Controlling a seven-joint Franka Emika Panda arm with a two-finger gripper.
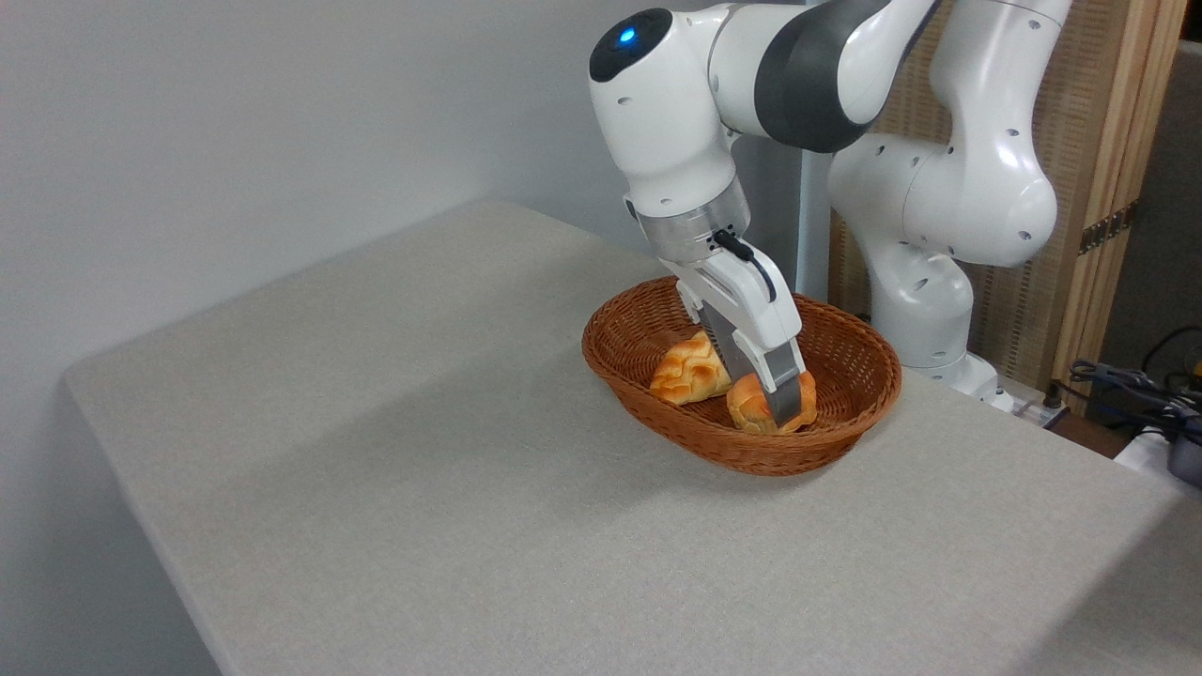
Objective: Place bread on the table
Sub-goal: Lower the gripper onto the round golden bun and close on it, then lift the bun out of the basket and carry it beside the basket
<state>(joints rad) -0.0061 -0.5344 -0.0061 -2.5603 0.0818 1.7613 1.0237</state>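
Your fingers (787,406) are down inside the basket, set around the bread

Nearest you, the grey desk (451,488) stretches bare in front of the fingers and off to their left. Beyond it the brown wicker basket (850,441) sits on the desk, and in it the small orange bread (749,407) lies low against the near wall, directly at the fingertips. You can see one grey finger (783,399) crossing the bun's front, touching it; the other is hidden behind, so you cannot tell whether they have closed on the bun or merely straddle it. Just to the left of the fingers the braided loaf (687,369) rests in the basket, touching the bun. Farther back, the white arm (948,188) rises behind the basket
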